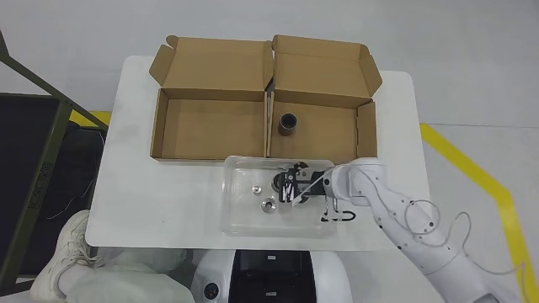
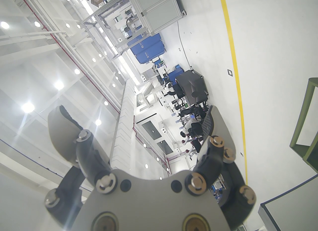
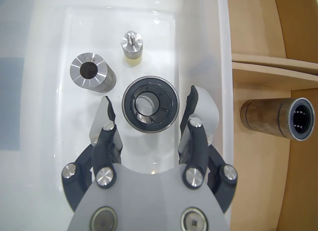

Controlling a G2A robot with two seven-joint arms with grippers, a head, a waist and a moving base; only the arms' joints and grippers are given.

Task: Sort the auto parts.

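From above, the white bench [image 1: 126,160] carries two open cardboard boxes [image 1: 210,126] across the upper middle of the frame and a clear tray [image 1: 236,219] at lower centre. One dark bearing [image 1: 289,123] already lies in the box on the right. My right claw [image 1: 289,187] reaches in from the lower right and sits over the tray, near two small silver parts [image 1: 254,189].

My left wrist camera looks out into the hall. My left claw [image 2: 136,117] is spread wide and holds nothing.

My right wrist camera shows the right claw [image 3: 150,104] open, with its fingers [image 3: 109,110] on either side of an upright black-ringed bearing [image 3: 149,124]. There is a gap on both sides and I have no grip yet. A silver sleeve [image 3: 92,73] stands just beside the bearing, with a small stud [image 3: 131,45] a little beyond it.

I judge the risk is in the closing. If one pad meets the round wall first, the bearing could slide on the slick tray floor or tip into the sleeve. My outer finger is also close to the tray wall [image 3: 221,43] and might catch it, dragging the tray.
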